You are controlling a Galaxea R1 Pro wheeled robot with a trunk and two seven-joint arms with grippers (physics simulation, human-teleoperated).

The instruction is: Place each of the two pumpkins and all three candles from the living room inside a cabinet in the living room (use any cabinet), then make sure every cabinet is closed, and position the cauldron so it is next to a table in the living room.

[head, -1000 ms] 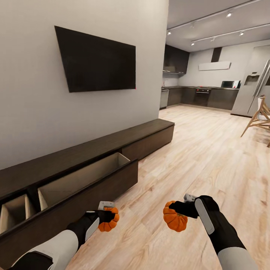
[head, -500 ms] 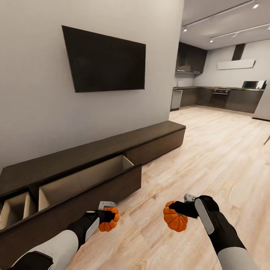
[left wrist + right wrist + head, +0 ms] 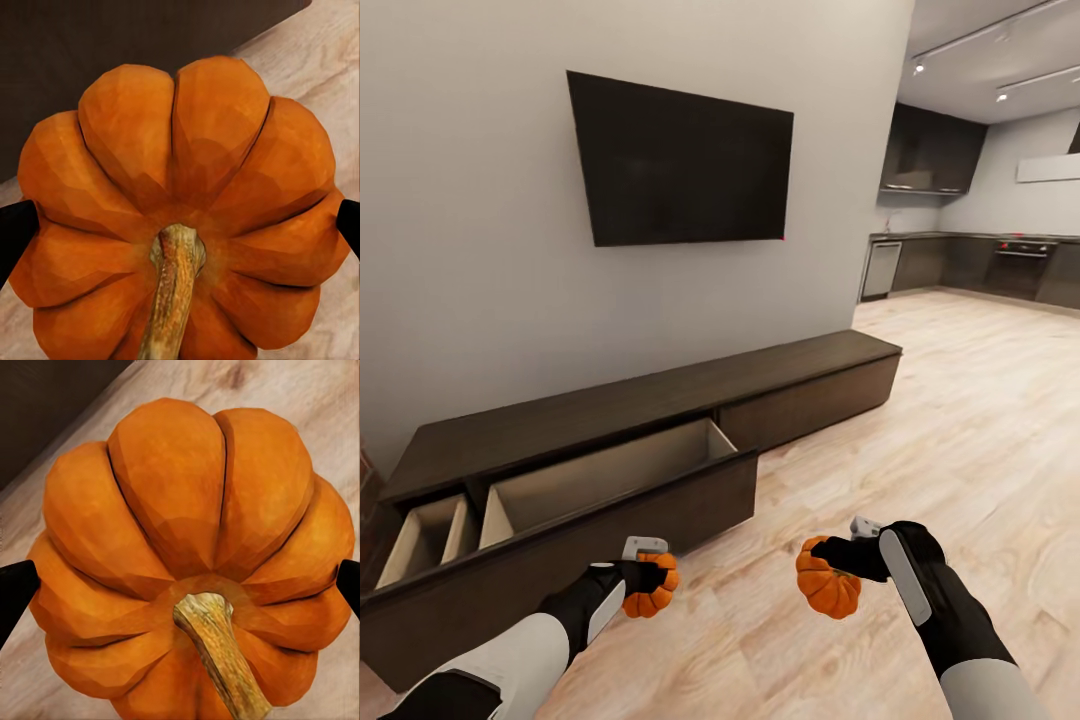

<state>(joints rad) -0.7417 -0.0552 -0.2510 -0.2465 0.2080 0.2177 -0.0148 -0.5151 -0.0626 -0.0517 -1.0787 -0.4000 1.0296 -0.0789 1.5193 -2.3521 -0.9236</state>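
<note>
Each of my hands carries a ribbed orange pumpkin above the wooden floor. My left gripper [image 3: 648,585] is shut on one pumpkin [image 3: 651,592] [image 3: 180,210], close to the front of the cabinet [image 3: 660,400]. My right gripper [image 3: 826,575] is shut on the other pumpkin [image 3: 827,585] [image 3: 195,562]. The cabinet is a long, low dark-brown unit along the wall ahead. A wide drawer [image 3: 620,475] with a pale interior stands pulled out, and a smaller open compartment [image 3: 425,530] shows further left. The candles and the cauldron are out of view.
A black TV [image 3: 685,160] hangs on the white wall above the cabinet. Light wood floor [image 3: 920,440] stretches to the right toward a dark grey kitchen [image 3: 970,265] in the back. A bit of brick wall [image 3: 368,470] shows at the left edge.
The whole view has swung to the left: cabinet, TV and kitchen have slid rightward in the picture. Both arms hold their pumpkins in the same pose.
</note>
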